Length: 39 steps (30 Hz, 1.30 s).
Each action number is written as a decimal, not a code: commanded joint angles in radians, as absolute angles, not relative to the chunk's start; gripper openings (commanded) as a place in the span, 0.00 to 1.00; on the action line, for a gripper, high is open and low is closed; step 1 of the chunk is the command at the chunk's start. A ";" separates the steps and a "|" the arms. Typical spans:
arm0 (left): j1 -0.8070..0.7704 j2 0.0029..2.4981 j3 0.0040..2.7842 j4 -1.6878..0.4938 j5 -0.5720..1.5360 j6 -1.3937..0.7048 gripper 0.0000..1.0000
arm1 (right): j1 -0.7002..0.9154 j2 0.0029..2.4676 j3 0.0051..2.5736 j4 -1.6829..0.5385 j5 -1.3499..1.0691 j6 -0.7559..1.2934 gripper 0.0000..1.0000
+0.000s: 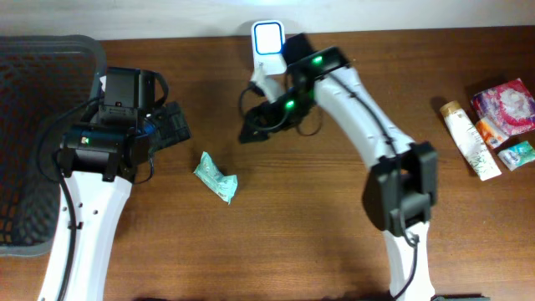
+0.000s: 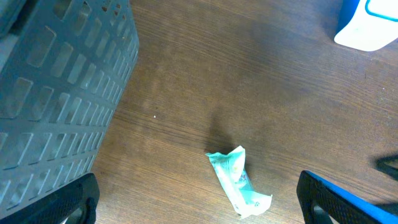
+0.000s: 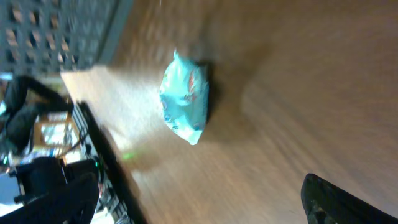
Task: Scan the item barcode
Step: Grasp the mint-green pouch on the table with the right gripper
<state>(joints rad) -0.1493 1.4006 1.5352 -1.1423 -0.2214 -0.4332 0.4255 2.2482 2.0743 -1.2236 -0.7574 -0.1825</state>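
jaws wide open on both sides: left jaws and right jaws alike gripping nothing. near both and touching neither, a small teal packet (image 1: 216, 177), lying flat on the bare wood of the counter (image 1: 334, 242), roughly midway between the two arms. judged light and soft: thin crinkly film, likely to crumple under a pinch and to skid on the wood rather than resist. best taken from above across the plump middle, keeping off the thin sealed ends, prone to folding away. looks pale turquoise with white print, pillow-shaped, one end drawn into a crimped tail; no barcode to be made out in any view, and badly blurred from the right wrist. beyond the right jaws, at the far edge, a white scanner (image 1: 268, 40) with a lit, blue-rimmed face. off to the left, a dark mesh basket (image 1: 33, 142). well apart at the right end, a cluster of other goods (image 1: 493, 125): a tube and several packets.
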 commanded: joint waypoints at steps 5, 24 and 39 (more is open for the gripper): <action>-0.147 1.396 1.539 -1.142 -0.229 -0.417 0.99 | 0.624 2.411 2.071 -1.038 -0.786 -0.130 0.99; -0.147 1.396 1.539 -1.142 -0.229 -0.417 0.99 | 0.412 2.453 2.156 -1.061 -1.120 -0.070 0.04; -0.147 1.396 1.539 -1.143 -0.229 -0.417 0.99 | 0.718 2.497 2.147 -1.125 -0.773 -0.149 0.95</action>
<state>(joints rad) -0.1493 1.4006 1.5352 -1.1416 -0.2218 -0.4328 0.6971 2.4901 2.1532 -1.1343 -0.8112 -0.1413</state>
